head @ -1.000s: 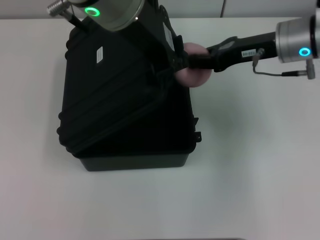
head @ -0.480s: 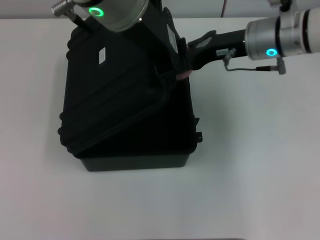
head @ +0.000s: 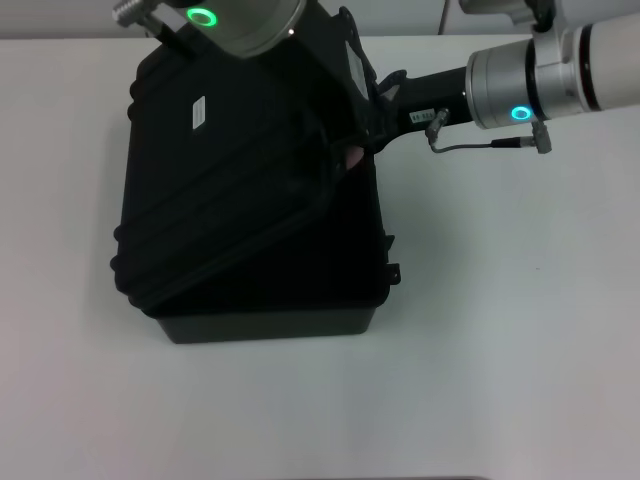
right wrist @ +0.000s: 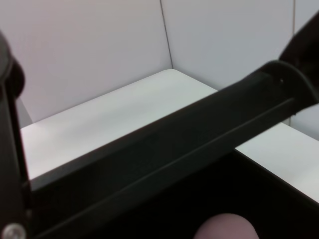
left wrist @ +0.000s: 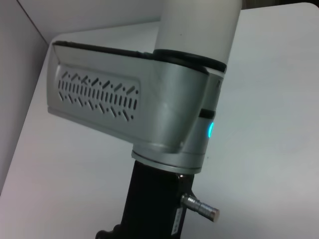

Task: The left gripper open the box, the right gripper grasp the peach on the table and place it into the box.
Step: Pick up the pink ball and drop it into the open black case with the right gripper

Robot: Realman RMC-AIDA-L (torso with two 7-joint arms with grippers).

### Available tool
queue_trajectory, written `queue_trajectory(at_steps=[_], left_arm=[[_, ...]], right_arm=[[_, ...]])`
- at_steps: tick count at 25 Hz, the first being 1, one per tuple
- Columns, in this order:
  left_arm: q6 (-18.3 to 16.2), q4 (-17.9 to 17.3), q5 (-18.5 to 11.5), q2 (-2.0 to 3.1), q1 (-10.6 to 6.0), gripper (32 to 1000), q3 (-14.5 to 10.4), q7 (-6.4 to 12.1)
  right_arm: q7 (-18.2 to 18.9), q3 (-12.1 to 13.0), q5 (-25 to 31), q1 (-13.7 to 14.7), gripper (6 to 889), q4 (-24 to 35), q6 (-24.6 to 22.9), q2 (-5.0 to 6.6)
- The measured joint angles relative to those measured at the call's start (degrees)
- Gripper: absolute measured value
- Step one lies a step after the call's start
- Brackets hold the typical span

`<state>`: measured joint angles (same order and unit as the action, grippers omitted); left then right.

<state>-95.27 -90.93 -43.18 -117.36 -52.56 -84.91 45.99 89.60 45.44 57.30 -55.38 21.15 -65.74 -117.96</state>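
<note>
At the left of the head view the box [head: 250,230] sits on the white worktop [head: 520,330], its ribbed lid tipped up and propped by the left gripper [head: 335,45] at the raised right edge. Whether its jaws are clamped on that edge or only hooked under it, I cannot tell; the thick wrist hides them. If that hold slips, the lid likely drops onto the other arm.

Further right, the right gripper [head: 372,125] reaches over the box's right rim into the gap under the lid. Only a sliver of the peach [head: 354,157] shows at its tip, just inside the rim; the right wrist view shows its pink top [right wrist: 225,227] low in the dark interior. Its jaws appear closed on the peach. Released this near the rim, the fruit could roll out, and the narrow gap risks knocking the lid.
</note>
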Motion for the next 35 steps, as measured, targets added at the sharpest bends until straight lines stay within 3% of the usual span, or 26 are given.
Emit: queue_trajectory(at_steps=[14, 33, 35], left_arm=[[0.2, 0.01, 0.15, 0.03, 0.18, 93, 0.01, 0.06], [0.15, 0.05, 0.33, 0.03, 0.36, 94, 0.0, 0.15], [0.14, 0.05, 0.34, 0.03, 0.36, 95, 0.01, 0.15]], right_arm=[[0.05, -0.47, 0.01, 0.29, 63, -0.06, -0.71, -0.08], [-0.24, -0.25, 0.71, 0.34, 712, 0.05, -1.41, -0.08], [-0.26, -0.16, 0.71, 0.38, 715, 0.05, -1.41, -0.08]])
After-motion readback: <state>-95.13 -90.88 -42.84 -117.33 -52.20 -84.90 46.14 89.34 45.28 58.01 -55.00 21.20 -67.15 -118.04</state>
